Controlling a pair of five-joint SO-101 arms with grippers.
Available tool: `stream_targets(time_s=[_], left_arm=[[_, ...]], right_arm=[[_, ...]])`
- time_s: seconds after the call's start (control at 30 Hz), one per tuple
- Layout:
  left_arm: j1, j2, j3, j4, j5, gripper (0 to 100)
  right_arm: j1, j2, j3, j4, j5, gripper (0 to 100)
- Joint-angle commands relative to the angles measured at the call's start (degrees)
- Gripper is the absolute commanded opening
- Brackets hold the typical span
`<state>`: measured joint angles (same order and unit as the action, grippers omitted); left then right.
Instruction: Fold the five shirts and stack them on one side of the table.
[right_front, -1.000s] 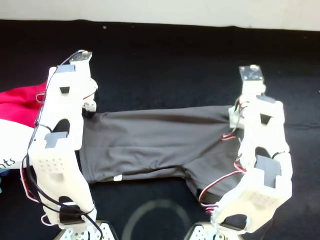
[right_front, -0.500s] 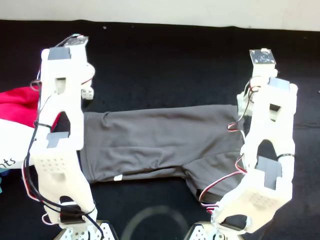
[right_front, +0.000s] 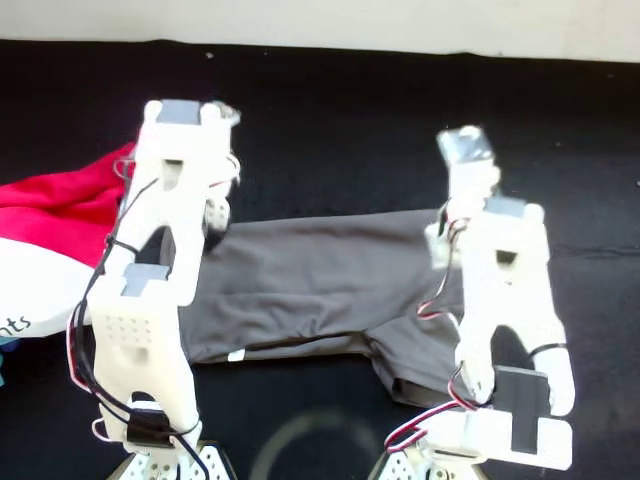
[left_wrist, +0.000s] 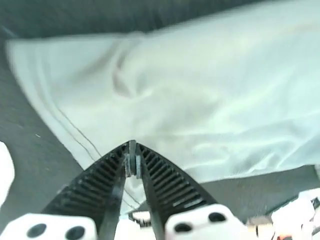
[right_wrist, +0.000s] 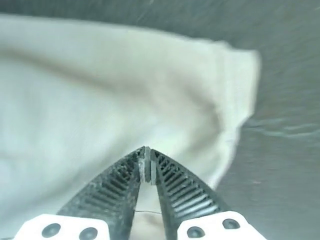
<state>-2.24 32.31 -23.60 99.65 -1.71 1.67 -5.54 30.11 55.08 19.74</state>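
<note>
- Gray shirt (right_front: 320, 290) lies spread flat across the middle of the desk (right_front: 330, 110), one sleeve towards the near edge.
- Left gripper (left_wrist: 131, 162): jaws closed tip to tip over the shirt's left end. No cloth is pinched.
- Right gripper (right_wrist: 146, 167): same, jaws closed over the right end by the hem.
- Red shirt (right_front: 60, 205) and white shirt (right_front: 35, 290) are bunched at the desk's left edge.

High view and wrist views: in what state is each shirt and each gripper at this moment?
grey shirt: lying flat on the table, partly folded, one sleeve sticking out.
red shirt: crumpled, at the table's side.
white shirt: bunched up, next to the red one.
left gripper: shut, over the grey shirt.
right gripper: shut, over the grey shirt.
</note>
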Motion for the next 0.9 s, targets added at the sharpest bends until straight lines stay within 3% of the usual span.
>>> stream_targets(time_s=[0.0,0.17,0.3,0.47,0.73,0.87], left_arm=[[0.75,-5.93,9.01,-5.71,0.44,1],[0.66,-6.2,22.9,-20.31,0.35,1],[0.04,-1.98,19.82,-23.56,0.53,1],[-0.66,7.78,2.95,-18.55,0.62,1],[-1.54,30.29,-36.53,-4.13,0.44,1],[-1.27,38.02,-52.62,2.02,0.62,1]], right_arm=[[-0.84,-2.86,5.14,-6.64,-0.26,0.5],[-0.66,-2.33,8.22,-12.18,0.0,0.5],[-0.57,4.79,5.49,-12.53,-0.18,0.5],[-0.48,16.22,-4.44,-12.26,-0.26,0.5],[-0.57,25.36,-19.21,-12.26,-0.26,0.5],[-0.75,28.44,-27.12,-6.55,-0.35,0.5]])
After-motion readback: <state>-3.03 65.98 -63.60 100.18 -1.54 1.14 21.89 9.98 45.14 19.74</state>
